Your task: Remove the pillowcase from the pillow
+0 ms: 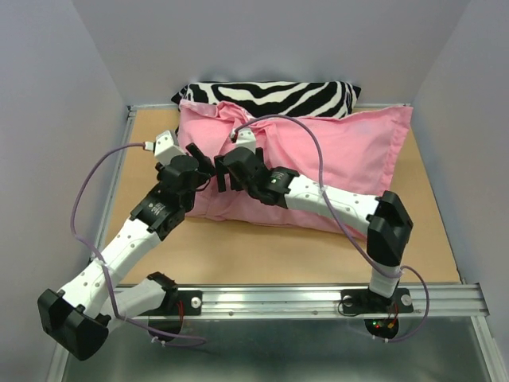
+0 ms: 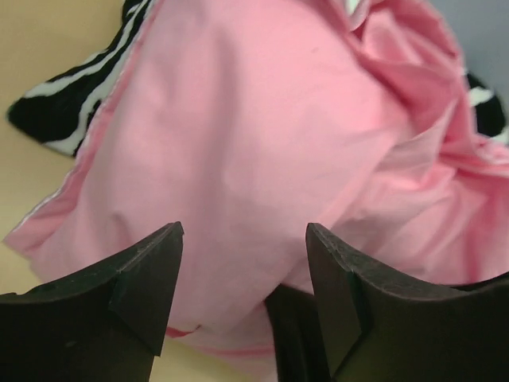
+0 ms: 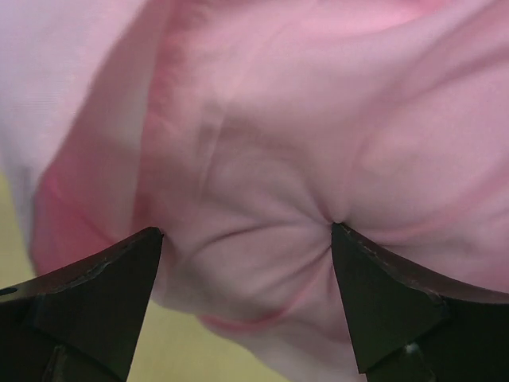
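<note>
1. Trouble could start on the table: the stuffed pillowcase lies by the far edge, and a pull may drag the hidden pillow along too, since nothing pins it down.
2. Its cloth is smooth pink, puffy, and wrinkled toward the left edge; it looks slippery, so fingers may slide off.
3. The zebra cushion touches it from behind and could get shoved.
4. The right gripper is spread wide, tips pressing a pink bump, not squeezing.
5. The left gripper has its jaws apart, holding nothing; pink cloth sits just past them.
</note>
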Controlling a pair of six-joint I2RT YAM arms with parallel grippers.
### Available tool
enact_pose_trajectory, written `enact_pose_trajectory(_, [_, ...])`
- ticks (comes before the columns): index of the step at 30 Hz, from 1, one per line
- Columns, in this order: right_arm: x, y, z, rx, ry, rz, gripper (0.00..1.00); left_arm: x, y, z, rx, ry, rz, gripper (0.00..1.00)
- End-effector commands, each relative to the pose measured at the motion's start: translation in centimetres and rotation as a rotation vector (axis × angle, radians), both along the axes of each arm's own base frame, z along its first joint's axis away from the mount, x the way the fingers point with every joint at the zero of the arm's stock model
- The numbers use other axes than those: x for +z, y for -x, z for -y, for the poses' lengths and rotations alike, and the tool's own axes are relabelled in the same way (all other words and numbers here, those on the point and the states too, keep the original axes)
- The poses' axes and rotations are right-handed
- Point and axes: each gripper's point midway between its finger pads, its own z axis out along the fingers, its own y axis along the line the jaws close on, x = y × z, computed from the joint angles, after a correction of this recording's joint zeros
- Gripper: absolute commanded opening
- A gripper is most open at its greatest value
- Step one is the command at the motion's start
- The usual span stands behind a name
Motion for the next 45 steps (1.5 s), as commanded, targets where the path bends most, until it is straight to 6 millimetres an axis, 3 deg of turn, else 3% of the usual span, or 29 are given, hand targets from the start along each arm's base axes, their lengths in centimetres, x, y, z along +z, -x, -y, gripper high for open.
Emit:
enact_pose_trajectory(1, [1.7, -3.0, -0.6, -0.139, -0.044, 0.059, 0.92, -1.6, -0.1, 0.1, 0.004, 0.012, -0.009, 0.75])
enact_pose_trajectory(5, [1.6, -3.2, 0.4, -0.197, -0.028, 0.064, 0.78, -4.2, -0.7, 0.6, -0.016, -0.006, -0.055, 0.74])
enact_pose_trajectory(8, [1.9, -2.8, 2.3, -0.241, -0.021, 0.078, 0.53, -5.0, -0.9, 0.5, -0.017, 0.000, -0.057, 0.65])
enact_pose_trajectory(9, [1.9, -2.6, 2.9, -0.248, -0.019, 0.078, 0.36, -5.2, -1.1, 0.1, -0.007, 0.005, -0.060, 0.62])
enact_pose_trajectory(11, [2.4, -2.2, 3.8, -0.263, -0.020, 0.088, 0.25, -5.5, -1.3, -0.2, 0.005, 0.004, -0.070, 0.47])
enact_pose_trajectory(12, [3.7, -1.9, 4.4, -0.267, -0.040, 0.100, 0.19, -5.6, -1.4, -0.4, 0.013, 0.004, -0.073, 0.42])
enact_pose_trajectory(15, [4.0, -1.4, 6.6, -0.304, -0.010, 0.119, 0.14, -6.0, -1.6, -1.2, 0.040, 0.007, -0.087, 0.23])
enact_pose_trajectory(16, [5.2, -1.0, 7.6, -0.318, -0.025, 0.135, 0.13, -6.0, -1.6, -1.4, 0.050, 0.010, -0.085, 0.17])
enact_pose_trajectory(18, [5.1, -0.7, 9.8, -0.355, 0.012, 0.144, 0.13, -6.3, -1.7, -2.2, 0.078, 0.019, -0.091, 0.13])
enact_pose_trajectory(19, [6.2, -0.6, 11.6, -0.381, 0.004, 0.147, 0.13, -6.4, -1.5, -2.5, 0.089, 0.024, -0.092, 0.09])
enact_pose_trajectory(21, [5.7, -0.5, 13.9, -0.406, 0.014, 0.134, 0.13, -6.5, -1.5, -3.2, 0.114, 0.031, -0.091, 0.08])
enact_pose_trajectory(22, [5.6, -1.3, 15.7, -0.440, 0.010, 0.126, 0.13, -6.6, -1.4, -3.5, 0.124, 0.034, -0.090, 0.06])
enact_pose_trajectory(24, [5.5, -1.2, 16.5, -0.408, 0.000, 0.102, 0.14, -7.0, -1.4, -3.9, 0.128, 0.042, -0.095, 0.04])
enact_pose_trajectory(27, [5.3, -0.8, 14.3, -0.286, -0.005, 0.063, 0.25, -7.0, -1.4, -3.6, 0.102, 0.048, -0.092, 0.00])
enact_pose_trajectory(30, [5.0, 0.1, 10.1, -0.184, 0.007, 0.059, 0.39, -7.2, -1.2, -3.0, 0.071, 0.062, -0.100, 0.00])
enact_pose_trajectory(31, [5.9, 0.8, 8.4, -0.163, 0.003, 0.084, 0.45, -7.2, -1.0, -3.0, 0.066, 0.064, -0.097, 0.00])
enact_pose_trajectory(32, [5.6, 1.1, 7.4, -0.147, 0.003, 0.078, 0.50, -7.2, -0.8, -3.0, 0.063, 0.067, -0.094, 0.00])
enact_pose_trajectory(33, [4.0, 1.0, 6.3, -0.136, 0.028, 0.056, 0.62, -7.3, -0.7, -3.0, 0.061, 0.066, -0.095, 0.00])
enact_pose_trajectory(34, [4.3, 1.2, 5.2, -0.124, 0.001, 0.048, 0.66, -7.4, -0.4, -3.0, 0.053, 0.071, -0.094, 0.00])
enact_pose_trajectory(37, [2.2, 1.5, 2.6, -0.118, 0.035, 0.039, 0.76, -7.1, 0.1, -2.8, 0.034, 0.090, -0.083, 0.00])
enact_pose_trajectory(41, [2.3, 1.0, 1.3, -0.189, 0.013, 0.068, 0.84, -6.7, 0.6, -2.7, 0.015, 0.105, -0.065, 0.00])
enact_pose_trajectory(45, [2.5, 0.1, 0.8, -0.240, -0.011, 0.083, 0.86, -6.4, 0.7, -2.4, -0.005, 0.105, -0.060, 0.00])
